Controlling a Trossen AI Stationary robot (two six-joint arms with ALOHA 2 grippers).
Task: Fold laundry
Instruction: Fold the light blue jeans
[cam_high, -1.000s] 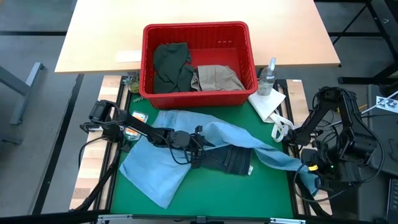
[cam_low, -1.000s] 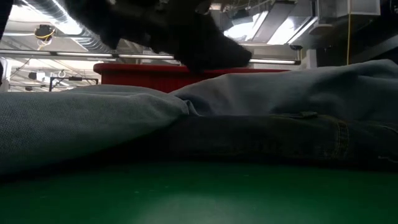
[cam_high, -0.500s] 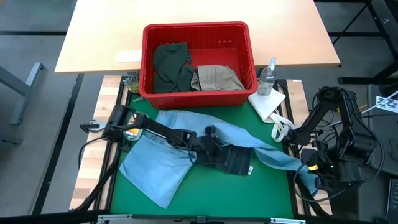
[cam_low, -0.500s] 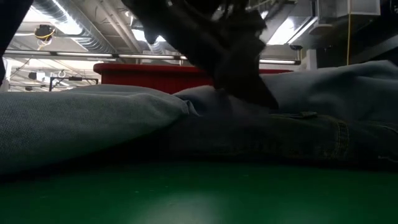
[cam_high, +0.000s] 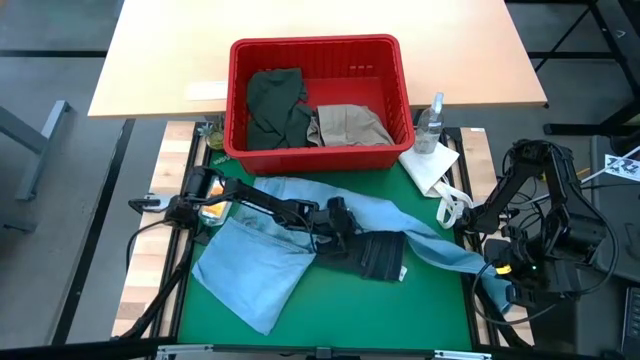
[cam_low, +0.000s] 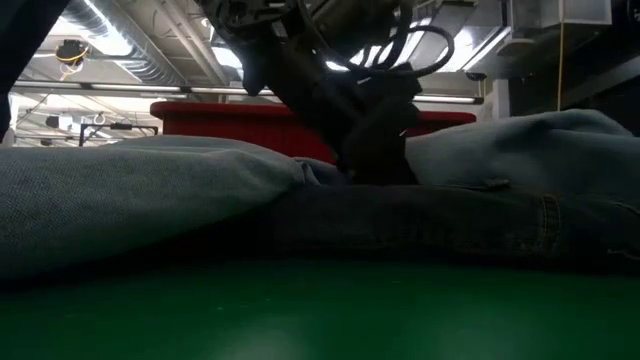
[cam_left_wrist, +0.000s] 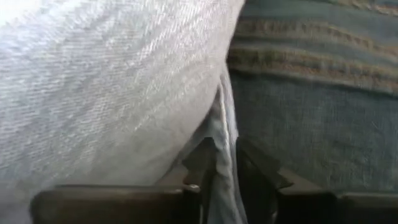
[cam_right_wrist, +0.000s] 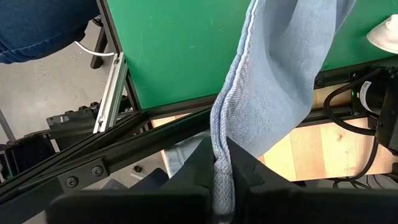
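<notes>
Left claw pinching a fold of the light denim at mid-counter

The left arm reaches low across the green counter (cam_high: 300, 310) from its left edge, its left claw (cam_high: 338, 232) down on the light blue denim (cam_high: 250, 262) just beside the dark jeans (cam_high: 378, 255), fingers (cam_left_wrist: 202, 163) nearly together on a thin fold; a second ago it sat farther left and stood wider; the right arm stays folded off the right edge, its right claw (cam_right_wrist: 217, 163) clamped on the denim's trailing end; the olive piece (cam_high: 272, 105) and khaki piece (cam_high: 350, 125) lie in the red basket (cam_high: 320, 50).
</notes>
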